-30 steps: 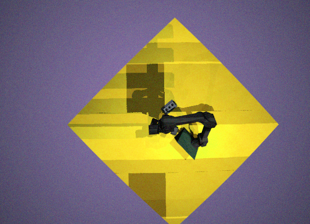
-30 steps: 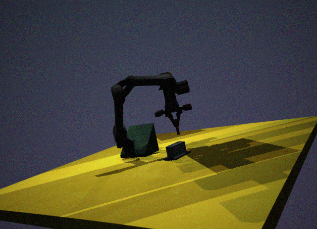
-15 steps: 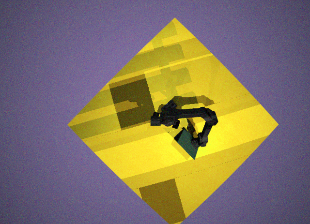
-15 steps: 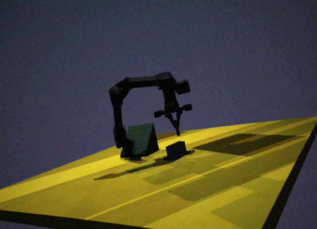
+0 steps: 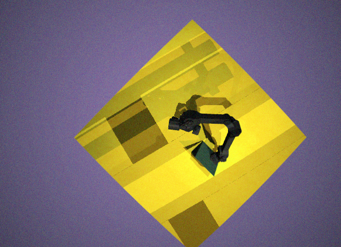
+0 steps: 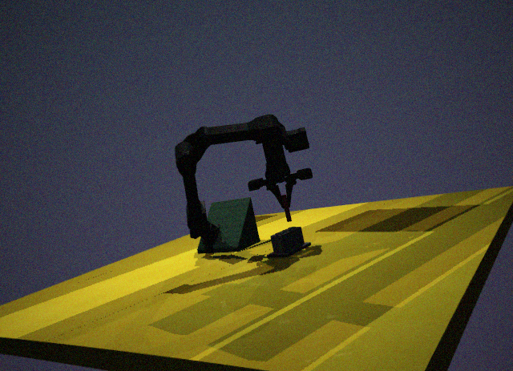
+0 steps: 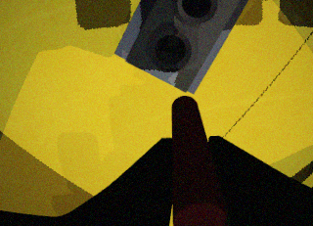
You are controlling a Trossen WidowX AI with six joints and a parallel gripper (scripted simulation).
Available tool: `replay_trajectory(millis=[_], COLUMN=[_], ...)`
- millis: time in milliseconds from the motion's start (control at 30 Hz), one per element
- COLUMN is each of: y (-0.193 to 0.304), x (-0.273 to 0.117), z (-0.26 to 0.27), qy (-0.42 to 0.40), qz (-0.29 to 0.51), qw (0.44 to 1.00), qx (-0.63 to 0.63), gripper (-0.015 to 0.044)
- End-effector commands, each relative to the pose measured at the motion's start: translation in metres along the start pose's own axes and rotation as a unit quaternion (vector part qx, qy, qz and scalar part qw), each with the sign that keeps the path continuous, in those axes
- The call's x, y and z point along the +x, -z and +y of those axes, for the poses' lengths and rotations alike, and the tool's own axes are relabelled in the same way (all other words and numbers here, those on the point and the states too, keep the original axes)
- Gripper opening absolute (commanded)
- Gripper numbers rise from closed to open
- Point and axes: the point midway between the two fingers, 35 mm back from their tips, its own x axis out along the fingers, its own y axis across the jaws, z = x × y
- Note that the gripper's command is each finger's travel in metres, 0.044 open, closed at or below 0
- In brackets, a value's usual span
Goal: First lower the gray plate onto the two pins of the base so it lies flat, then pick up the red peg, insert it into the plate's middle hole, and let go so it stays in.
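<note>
Since the red peg (image 6: 288,213) (image 7: 188,138) looks slim, stiff and possibly slippery, the fingers (image 6: 284,201) clamped on its upper part suit it, leaving its lower end free above the table (image 6: 264,317) (image 7: 73,94).

Within the edges of the desk (image 5: 165,183) (image 6: 289,317) there are one black arm (image 5: 214,118) (image 6: 228,134), one end effector (image 5: 188,125) (image 6: 285,205) (image 7: 191,148) with two fingers, one red peg (image 6: 288,215) (image 7: 190,158), one green wedge (image 5: 205,157) (image 6: 232,224), and one gray block (image 6: 286,239) (image 7: 215,45) showing two round openings (image 7: 170,50).
</note>
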Motion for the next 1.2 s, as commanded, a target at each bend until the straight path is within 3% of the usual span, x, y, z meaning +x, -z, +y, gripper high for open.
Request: replay_trajectory(millis=[0, 467, 1167], y=[-0.013, -0.054, -0.053], x=[-0.001, 0.001, 0.001], z=[-0.001, -0.009, -0.008], qy=[-0.002, 0.005, 0.005], qz=[-0.003, -0.011, -0.010], qw=[1.000, 1.000, 1.000], qx=[0.000, 0.000, 0.001], gripper=[0.0000, 0.0000, 0.0000])
